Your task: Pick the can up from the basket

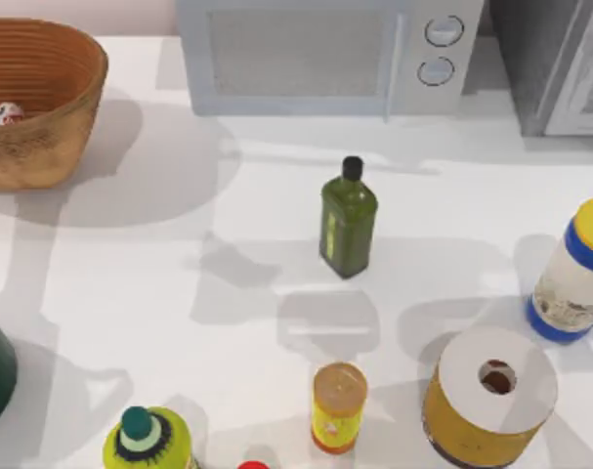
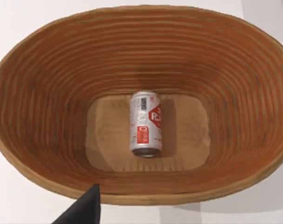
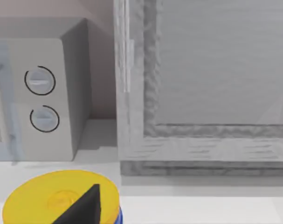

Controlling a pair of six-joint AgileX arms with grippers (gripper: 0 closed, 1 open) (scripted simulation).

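The basket (image 1: pixel 52 127) is a tan-brown woven bowl at the table's back left corner. A bit of the can (image 1: pixel 5 114) shows over its rim. In the left wrist view the basket (image 2: pixel 62 93) has ribbed rings inside, and the can (image 2: pixel 146 123), white with red marks, lies on its side on the flat bottom. My left gripper (image 2: pixel 85 210) hovers over the basket's rim, apart from the can, with nothing held in sight. My right gripper (image 3: pixel 83 207) hangs above a yellow lid (image 3: pixel 48 196) on the table's right side.
A microwave (image 1: pixel 316 54) and a grey cabinet (image 1: pixel 560 59) line the back. A green bottle (image 1: pixel 348 225) stands mid-table. Along the front are a yellow-and-red cylinder (image 1: pixel 337 405), a big yellow drum (image 1: pixel 487 396) and a green-capped bottle (image 1: pixel 149 440). A yellow-lidded jar (image 1: pixel 574 274) stands at the right.
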